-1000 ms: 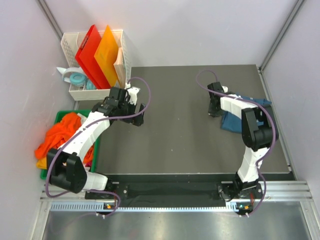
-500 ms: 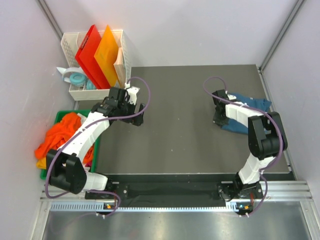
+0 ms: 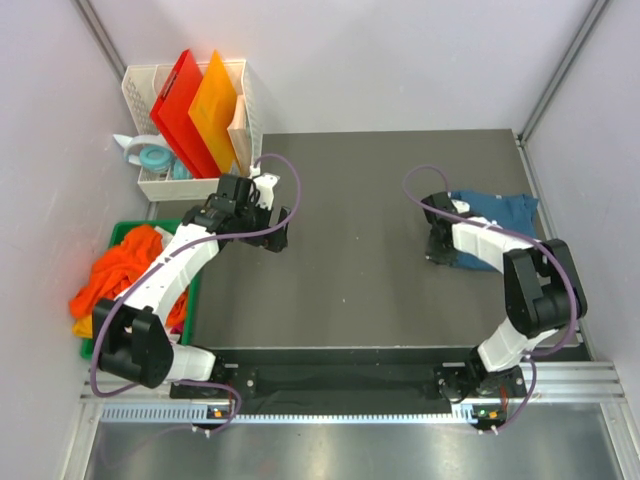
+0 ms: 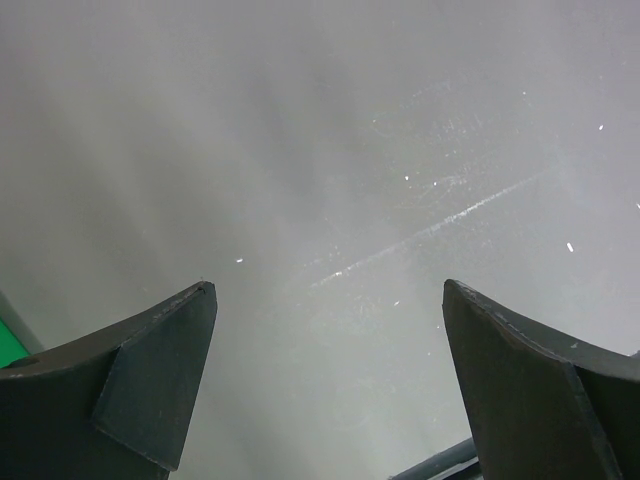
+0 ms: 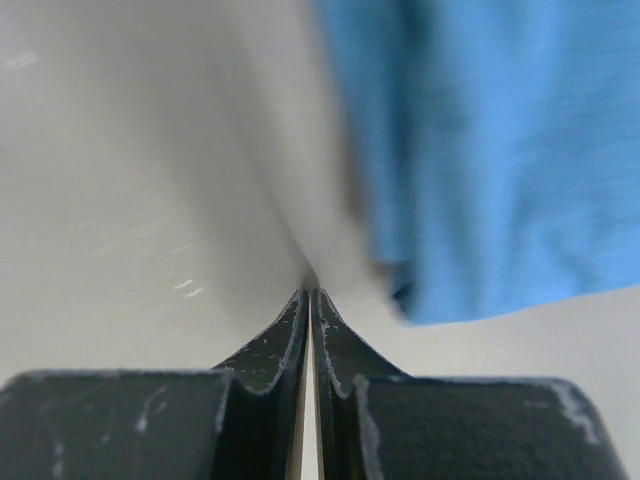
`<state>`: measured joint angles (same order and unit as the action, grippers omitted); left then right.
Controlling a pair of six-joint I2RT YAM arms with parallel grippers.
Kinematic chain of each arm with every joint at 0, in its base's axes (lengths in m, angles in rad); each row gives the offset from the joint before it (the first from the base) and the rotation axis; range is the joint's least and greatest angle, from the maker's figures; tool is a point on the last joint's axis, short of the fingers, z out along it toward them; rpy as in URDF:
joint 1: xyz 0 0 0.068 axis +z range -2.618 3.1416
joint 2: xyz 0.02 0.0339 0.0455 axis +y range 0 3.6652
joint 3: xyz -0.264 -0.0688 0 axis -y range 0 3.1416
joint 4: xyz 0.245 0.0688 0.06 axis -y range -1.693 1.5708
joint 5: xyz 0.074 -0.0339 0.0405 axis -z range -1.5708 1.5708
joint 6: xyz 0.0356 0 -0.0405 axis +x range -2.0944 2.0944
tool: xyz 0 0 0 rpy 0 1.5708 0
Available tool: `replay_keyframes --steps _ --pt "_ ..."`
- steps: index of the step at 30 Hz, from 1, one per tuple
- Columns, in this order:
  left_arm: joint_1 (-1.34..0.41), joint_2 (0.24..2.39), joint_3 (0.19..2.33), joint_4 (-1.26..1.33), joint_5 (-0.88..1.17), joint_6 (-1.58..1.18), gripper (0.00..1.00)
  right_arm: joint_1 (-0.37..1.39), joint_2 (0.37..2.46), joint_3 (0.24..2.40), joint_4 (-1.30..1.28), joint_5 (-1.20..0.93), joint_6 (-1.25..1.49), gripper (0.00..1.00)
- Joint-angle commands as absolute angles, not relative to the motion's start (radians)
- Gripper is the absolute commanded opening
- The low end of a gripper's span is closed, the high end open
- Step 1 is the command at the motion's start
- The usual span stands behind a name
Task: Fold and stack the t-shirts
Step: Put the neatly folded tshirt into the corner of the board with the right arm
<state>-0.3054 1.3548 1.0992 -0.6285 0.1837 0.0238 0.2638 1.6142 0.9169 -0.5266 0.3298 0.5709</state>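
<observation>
Nearest, both arms are bolted at the near edge of the desk [image 3: 360, 290], the left arm stretching up along the left side and the right arm curling up along the right side. Just off the desk's left edge, a green bin [image 3: 128, 231] holds a crumpled heap of orange t-shirts [image 3: 118, 272], with a scrap of yellow fabric [image 3: 80, 328] showing at the heap's near end.

Further in, the left gripper [image 3: 276, 240] hangs over bare desk close to the left edge. In its wrist view its fingers [image 4: 150, 390] stand spread wide, with only scuffed grey surface between them and nothing held. Across from it, on the right half of the desk, the right gripper [image 3: 438, 250] sits low at the surface. Its fingers [image 5: 275, 345] are pressed together, and no cloth can be seen between them.

The teal-blue t-shirt [image 3: 498, 212] lies folded near the desk's right edge, just beyond and to the right of that closed gripper. In the right wrist view its hem comes close beside the fingertips without being pinched.

Farthest off, beside the desk's far left corner, a white basket [image 3: 250, 100] carries a red board [image 3: 172, 105] and an orange board [image 3: 216, 105], both standing tilted, and a pair of headphones [image 3: 155, 156] lies in its nearer part
</observation>
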Motion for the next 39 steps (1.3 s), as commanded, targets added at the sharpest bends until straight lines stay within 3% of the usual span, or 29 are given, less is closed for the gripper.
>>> replay_keyframes --steps 1,16,22,29,32,33,39 --pt "-0.299 1.341 1.104 -0.595 0.206 0.015 0.99 0.308 1.65 1.003 -0.561 0.327 0.587 0.04" --pt "-0.291 1.298 1.08 -0.583 0.181 0.026 0.99 0.307 1.543 0.922 -0.612 0.459 0.686 0.08" --pt "-0.285 1.299 1.074 -0.583 0.172 0.028 0.99 0.305 1.517 0.905 -0.65 0.495 0.756 0.14" --pt "-0.276 1.281 1.066 -0.575 0.17 0.038 0.99 0.379 1.43 0.862 -0.432 0.34 0.589 0.15" --pt "-0.259 1.272 1.065 -0.563 0.105 0.02 0.99 0.484 1.375 0.888 -0.371 0.363 0.514 0.24" --pt "-0.252 1.27 1.066 -0.558 0.083 0.017 0.99 0.518 1.355 0.899 -0.368 0.394 0.499 0.31" --pt "-0.224 1.295 1.066 -0.557 0.098 0.005 0.99 0.788 1.345 1.035 -0.407 0.718 0.442 0.49"
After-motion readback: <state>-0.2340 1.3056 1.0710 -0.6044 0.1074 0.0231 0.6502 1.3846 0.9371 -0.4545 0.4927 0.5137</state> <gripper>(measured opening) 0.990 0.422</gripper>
